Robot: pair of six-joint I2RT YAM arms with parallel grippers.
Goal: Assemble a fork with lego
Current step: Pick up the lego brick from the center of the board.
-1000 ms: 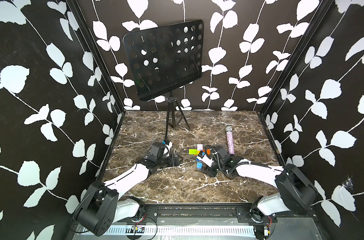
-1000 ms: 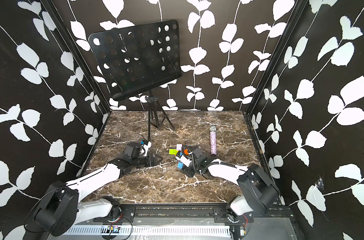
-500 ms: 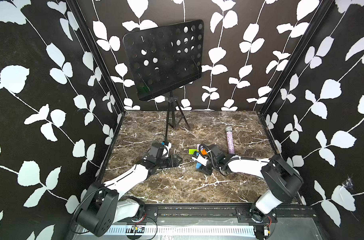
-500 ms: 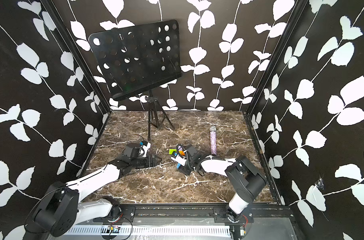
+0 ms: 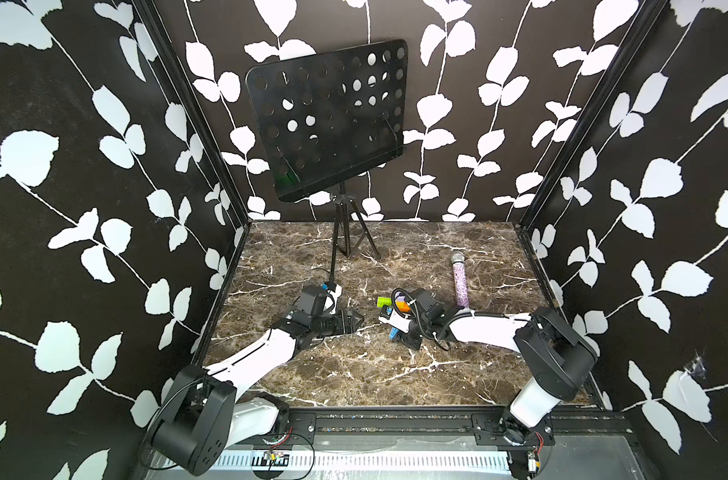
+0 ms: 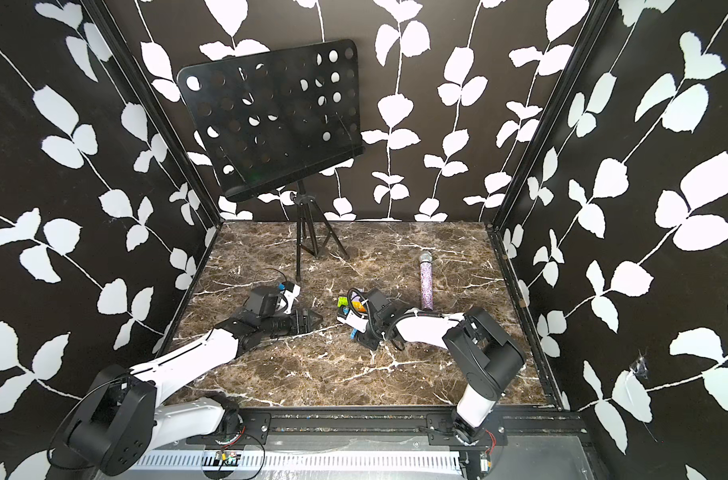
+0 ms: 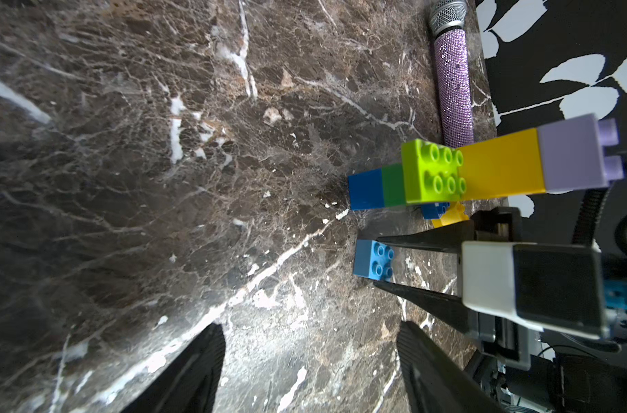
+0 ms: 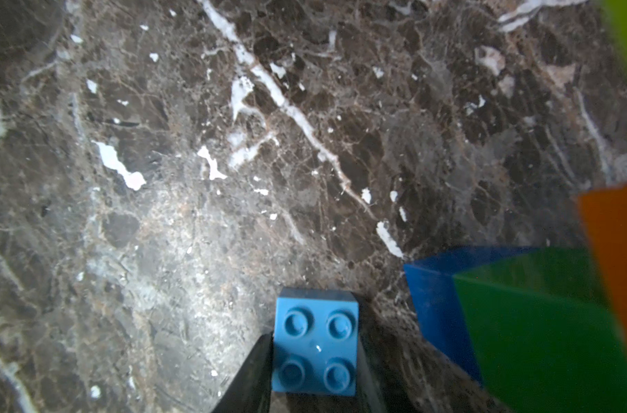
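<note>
Right gripper (image 7: 375,261) is clamped across the light-blue brick (image 8: 315,343). The brick rests on the marble tabletop (image 7: 161,178), just beside the blue stem end of the fork (image 7: 448,175) and off its long axis. Left gripper (image 7: 312,329) is spread, empty, and farther from the fork. Judgement: the right arm makes the placement.

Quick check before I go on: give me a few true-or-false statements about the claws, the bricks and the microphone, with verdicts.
1. The right claw grips the light blue brick. True.
2. The left claw holds a brick. False: it is open and empty.
3. The microphone stands upright. False: it lies flat on the table.
4. The light blue brick is joined to the fork. False: it sits apart on the table.
5. A blue brick ends the fork's stem, beside a green brick. True.
</note>
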